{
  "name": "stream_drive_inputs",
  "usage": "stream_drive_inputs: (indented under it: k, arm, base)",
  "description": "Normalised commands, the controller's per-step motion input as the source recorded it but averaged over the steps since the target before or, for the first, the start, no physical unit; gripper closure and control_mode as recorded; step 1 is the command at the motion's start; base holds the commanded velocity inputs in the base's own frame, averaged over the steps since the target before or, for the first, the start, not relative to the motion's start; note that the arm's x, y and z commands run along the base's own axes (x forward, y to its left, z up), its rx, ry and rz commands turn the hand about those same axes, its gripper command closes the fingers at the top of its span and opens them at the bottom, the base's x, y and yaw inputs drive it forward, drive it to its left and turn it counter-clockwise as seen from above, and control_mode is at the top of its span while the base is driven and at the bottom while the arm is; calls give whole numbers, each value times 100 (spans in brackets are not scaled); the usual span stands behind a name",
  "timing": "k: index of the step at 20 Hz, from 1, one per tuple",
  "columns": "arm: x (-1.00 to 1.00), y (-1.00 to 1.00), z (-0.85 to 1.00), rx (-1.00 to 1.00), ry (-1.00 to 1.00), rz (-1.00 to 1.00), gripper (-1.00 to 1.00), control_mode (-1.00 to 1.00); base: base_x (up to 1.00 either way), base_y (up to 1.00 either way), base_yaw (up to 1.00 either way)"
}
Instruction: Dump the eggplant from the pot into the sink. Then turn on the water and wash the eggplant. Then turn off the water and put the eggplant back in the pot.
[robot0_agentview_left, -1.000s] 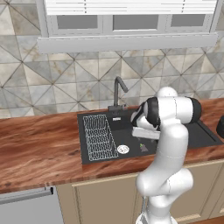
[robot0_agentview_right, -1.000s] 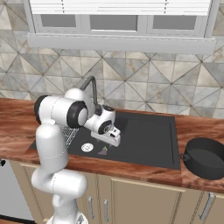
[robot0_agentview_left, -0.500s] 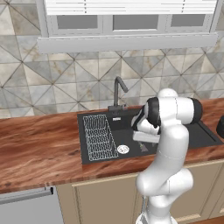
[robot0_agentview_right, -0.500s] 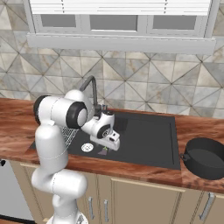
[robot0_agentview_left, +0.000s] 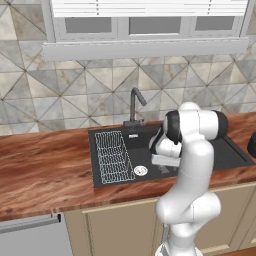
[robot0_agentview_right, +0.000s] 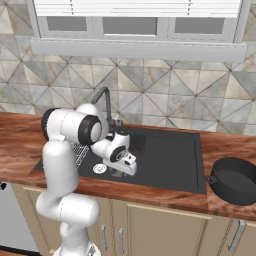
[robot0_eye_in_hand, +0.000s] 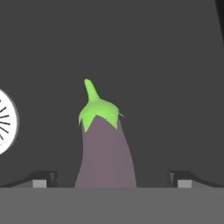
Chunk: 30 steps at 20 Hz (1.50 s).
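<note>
A matte black sink (robot0_agentview_left: 230, 155) sits in a glossy, reddish wood-grain counter (robot0_agentview_left: 45, 170), with a white wire rack (robot0_agentview_left: 113, 156) inside it and a dark grey, dull metal faucet (robot0_agentview_left: 135, 102) behind it. In the sink lies a smooth, matte purple eggplant (robot0_eye_in_hand: 106, 151) with a bright green cap. Right of the sink stands a dark charcoal, softly sheened pot (robot0_agentview_right: 235, 180); behind the sink, stone-look tiles (robot0_agentview_left: 75, 100) cover the wall.

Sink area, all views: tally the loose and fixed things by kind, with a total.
Eggplant: 1
Pot: 1
Sink: 1
Faucet: 1
Wire rack: 1
White drain: 1
Total: 6
</note>
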Motion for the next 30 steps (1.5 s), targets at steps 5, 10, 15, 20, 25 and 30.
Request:
stream_drive_inputs:
  k: [5,10,15,20,25,30]
  arm:
    - [0,1,-17,-2,1,0,-100,-100]
    - [0,4,-21,-2,2,0,-100,-100]
    - [0,18,-25,-3,5,0,100,-100]
    - [-4,9,-5,-2,1,0,100,-100]
    - [-22,0,21,0,-1,0,100,-100]
    - [-13,0,92,0,-8,0,100,-100]
  base:
    - [0,0,0]
    - [0,0,0]
    - [0,0,0]
    - [0,0,0]
    - [0,0,0]
    - [0,0,0]
